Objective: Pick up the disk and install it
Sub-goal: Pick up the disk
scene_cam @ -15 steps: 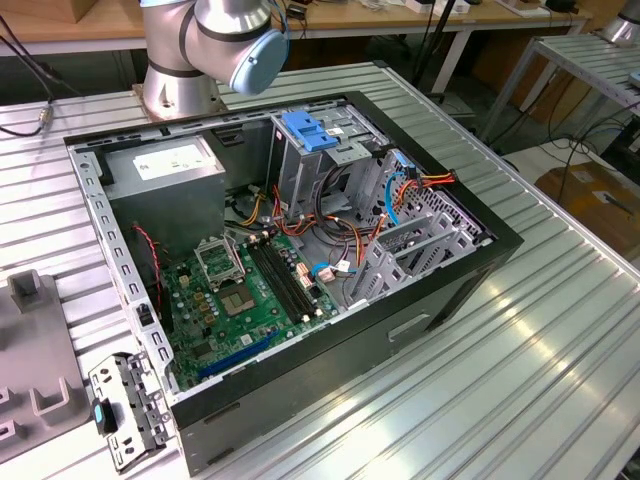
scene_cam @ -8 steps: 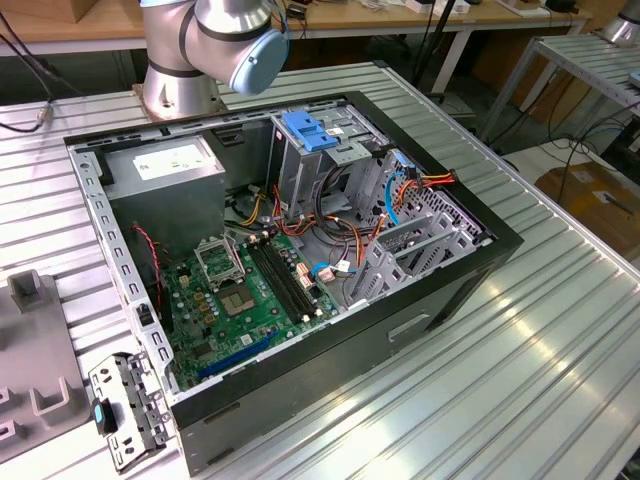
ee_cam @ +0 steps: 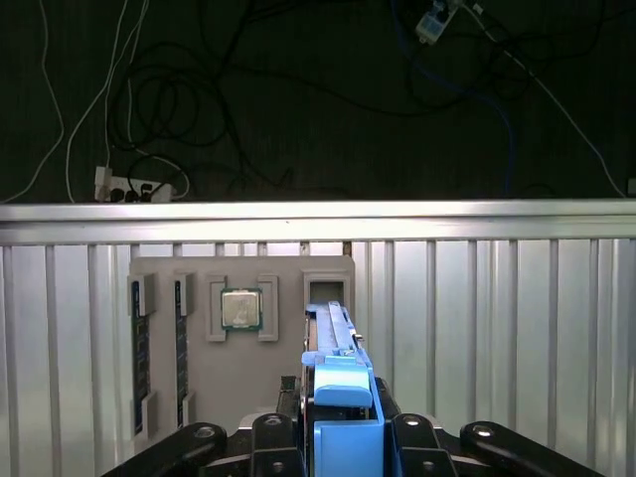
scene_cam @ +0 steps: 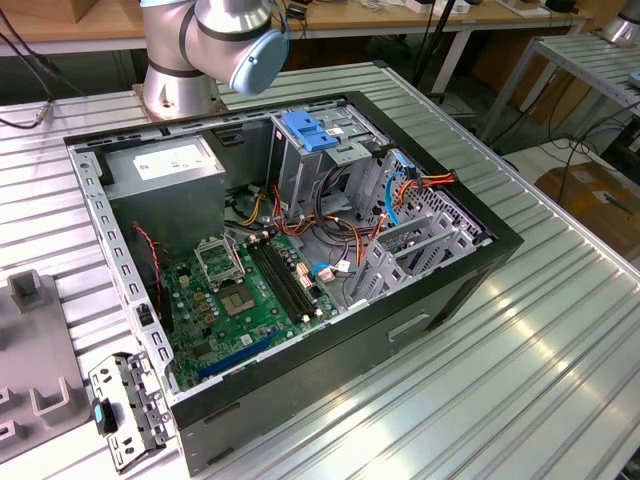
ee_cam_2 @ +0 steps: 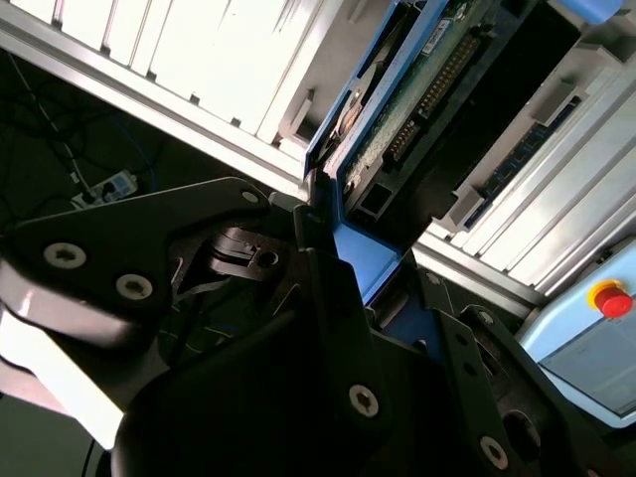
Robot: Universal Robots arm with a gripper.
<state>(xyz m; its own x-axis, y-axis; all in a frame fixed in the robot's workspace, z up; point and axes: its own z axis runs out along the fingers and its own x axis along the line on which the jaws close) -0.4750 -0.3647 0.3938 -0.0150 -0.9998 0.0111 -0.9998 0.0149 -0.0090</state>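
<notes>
In both wrist views the disk [ee_cam: 335,333] stands on edge in a blue carrier [ee_cam: 343,393]. My gripper [ee_cam: 343,432] is shut on that carrier, one black finger [ee_cam: 270,437] on each side. In the second wrist view the disk [ee_cam_2: 402,104] shows its green circuit-board side, with my gripper [ee_cam_2: 328,248] clamped on its blue frame. Its far end reaches toward an upright slot [ee_cam: 327,292] of the grey fixture plate [ee_cam: 288,273]; whether they touch I cannot tell. The open computer case [scene_cam: 440,300] lies on the table in the exterior view.
The fixture plate also holds a processor [ee_cam: 240,309] and memory sticks [ee_cam: 140,348]. Inside the case are a grey power-supply box [scene_cam: 165,170], a metal cage with a blue handle [scene_cam: 312,130], a motherboard [scene_cam: 240,290] and loose cables. Beyond the table edge [ee_cam: 318,211] cables lie on the floor.
</notes>
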